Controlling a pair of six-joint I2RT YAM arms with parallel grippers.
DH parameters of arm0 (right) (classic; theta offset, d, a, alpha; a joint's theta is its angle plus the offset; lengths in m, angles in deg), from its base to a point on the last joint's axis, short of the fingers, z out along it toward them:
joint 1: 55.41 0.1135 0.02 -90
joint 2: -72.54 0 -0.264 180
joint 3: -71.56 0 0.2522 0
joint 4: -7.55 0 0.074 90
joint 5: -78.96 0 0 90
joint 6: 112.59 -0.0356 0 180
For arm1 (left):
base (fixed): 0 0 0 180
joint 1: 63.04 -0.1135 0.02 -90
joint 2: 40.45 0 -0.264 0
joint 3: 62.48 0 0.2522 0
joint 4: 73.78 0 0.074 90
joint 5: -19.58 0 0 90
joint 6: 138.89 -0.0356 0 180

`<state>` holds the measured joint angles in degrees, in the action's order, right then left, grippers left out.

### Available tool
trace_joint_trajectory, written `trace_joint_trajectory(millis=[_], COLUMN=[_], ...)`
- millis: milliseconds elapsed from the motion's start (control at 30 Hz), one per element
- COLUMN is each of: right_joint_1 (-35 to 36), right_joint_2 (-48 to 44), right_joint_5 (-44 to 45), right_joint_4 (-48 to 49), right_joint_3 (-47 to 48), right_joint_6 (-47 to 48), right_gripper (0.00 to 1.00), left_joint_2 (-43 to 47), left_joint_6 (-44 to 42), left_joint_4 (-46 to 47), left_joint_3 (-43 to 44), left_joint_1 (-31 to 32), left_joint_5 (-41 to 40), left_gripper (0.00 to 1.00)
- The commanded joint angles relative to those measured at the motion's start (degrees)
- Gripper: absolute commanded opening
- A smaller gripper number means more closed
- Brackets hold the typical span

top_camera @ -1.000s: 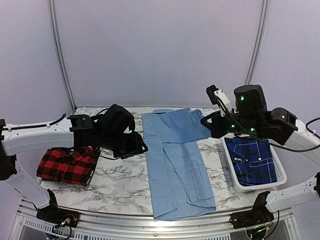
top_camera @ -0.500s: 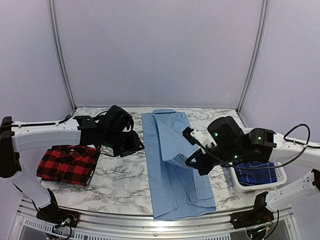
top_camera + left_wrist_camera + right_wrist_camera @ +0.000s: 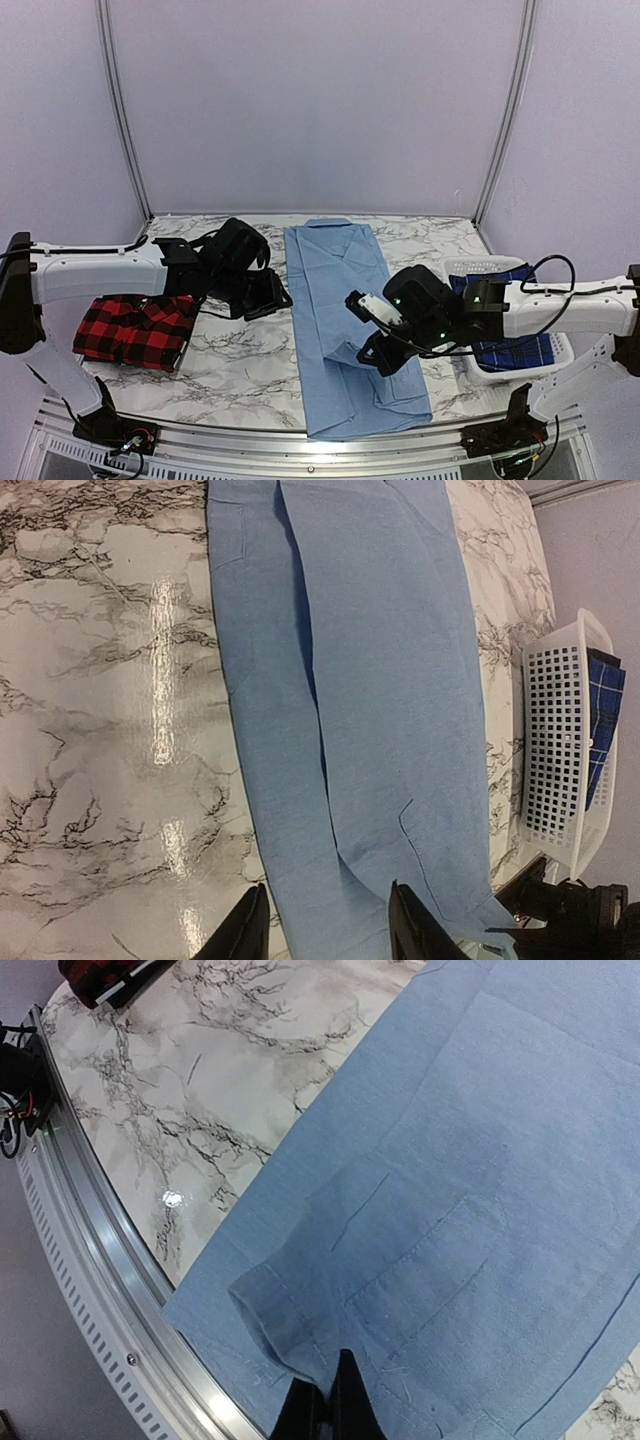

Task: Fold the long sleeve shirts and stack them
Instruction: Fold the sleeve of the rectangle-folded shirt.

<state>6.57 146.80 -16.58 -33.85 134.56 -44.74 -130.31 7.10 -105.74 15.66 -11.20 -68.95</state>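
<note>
The light blue shirt (image 3: 340, 300) lies lengthwise down the middle of the table, its sides folded inward. My right gripper (image 3: 375, 358) hangs low over its near half, shut on the sleeve cuff (image 3: 275, 1310), which drapes across the shirt body (image 3: 470, 1160). My left gripper (image 3: 270, 295) hovers just left of the shirt, open, nothing between its fingers (image 3: 245, 930); below them lies the blue cloth (image 3: 380, 710). The folded red-and-black check shirt (image 3: 135, 330) rests at the near left. A dark blue plaid shirt (image 3: 515, 352) lies in the basket, partly hidden by my right arm.
A white slotted basket (image 3: 562, 352) stands at the right edge of the table, also seen in the left wrist view (image 3: 555, 750). A metal rail (image 3: 100, 1290) runs along the near edge, close under my right gripper. Bare marble (image 3: 240, 360) lies between the two shirts.
My right gripper has swung from the far right by the basket down and left across the blue shirt, carrying the sleeve over the body. The left arm has barely moved.
</note>
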Motion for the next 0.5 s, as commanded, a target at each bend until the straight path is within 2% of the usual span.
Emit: trace_joint_trajectory(millis=[0, 267, 467], right_joint_1=[1.13, 2.23, 4.13], right_joint_2=[-0.56, -4.54, -3.07], right_joint_5=[-2.46, -2.78, -4.11], right_joint_4=[4.50, 3.26, 8.25], right_joint_3=[1.21, 3.38, 1.46], right_joint_6=[-2.26, -3.51, -6.24], right_gripper=[0.00, 0.00, 0.00], left_joint_2=[0.29, -0.34, -1.34], left_joint_6=[-0.35, -0.44, -0.45], left_joint_4=[1.19, 1.19, 1.41], left_joint_3=[-1.07, -1.21, -1.01], left_joint_1=[-0.22, -0.31, -0.29], left_joint_5=[0.47, 0.70, 0.81], left_gripper=[0.43, 0.43, 0.43])
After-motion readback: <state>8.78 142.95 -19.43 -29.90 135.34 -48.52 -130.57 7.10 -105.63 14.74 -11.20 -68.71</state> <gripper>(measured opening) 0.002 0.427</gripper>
